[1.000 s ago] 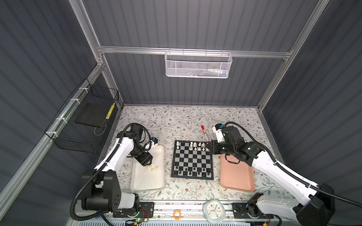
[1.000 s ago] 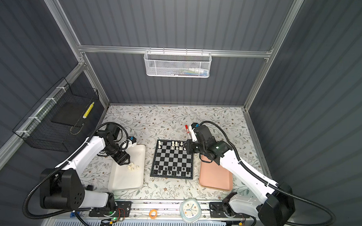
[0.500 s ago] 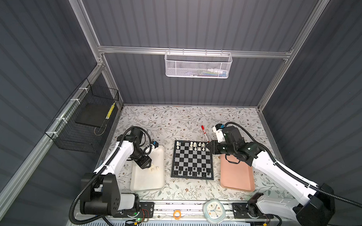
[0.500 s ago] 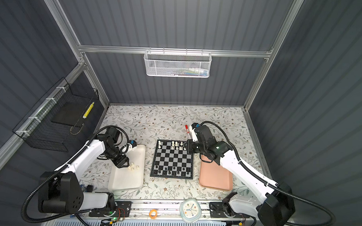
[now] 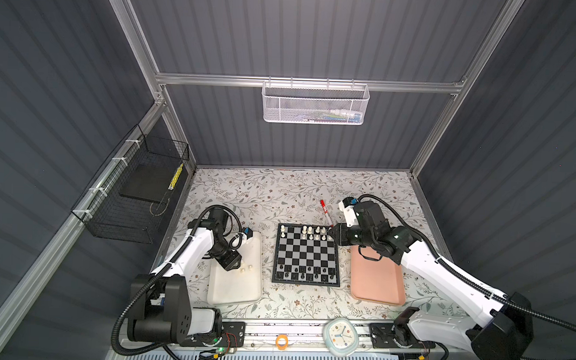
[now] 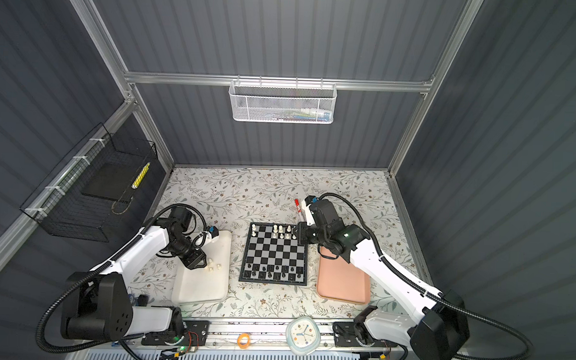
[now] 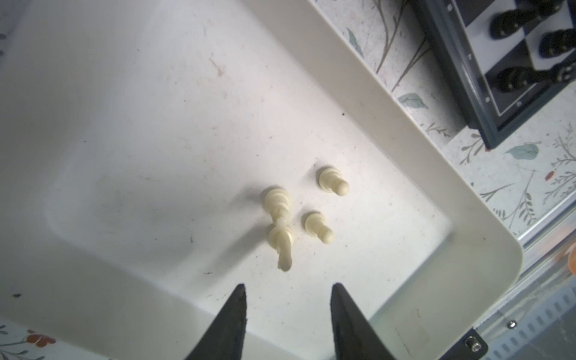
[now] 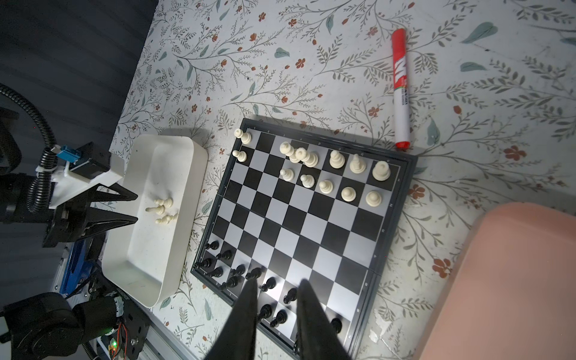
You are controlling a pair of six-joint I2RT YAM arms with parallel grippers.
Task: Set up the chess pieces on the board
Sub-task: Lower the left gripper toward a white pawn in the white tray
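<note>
The board [image 5: 305,254] lies mid-table, with cream chess pieces [image 5: 311,232] on its far rows and black ones [image 5: 304,274] on its near rows. Several more cream pieces [image 7: 279,205] stand close together in the white tray [image 5: 235,286]. My left gripper [image 7: 288,288] hangs over that tray just short of them, open and empty; in a top view the left gripper [image 6: 196,263] sits over the tray's middle. My right gripper [image 5: 332,233] hovers by the board's far right corner. In the right wrist view the right gripper [image 8: 277,282] is slightly open, holding nothing.
A pink tray [image 5: 377,279] lies right of the board under the right arm. A red marker [image 5: 325,210] rests beyond the board's far right corner. A small clock [image 5: 340,336] and an orange ring [image 5: 281,341] sit on the front rail.
The left gripper has shifted a little over the white tray and its jaws have come closer together. The right arm has not moved.
</note>
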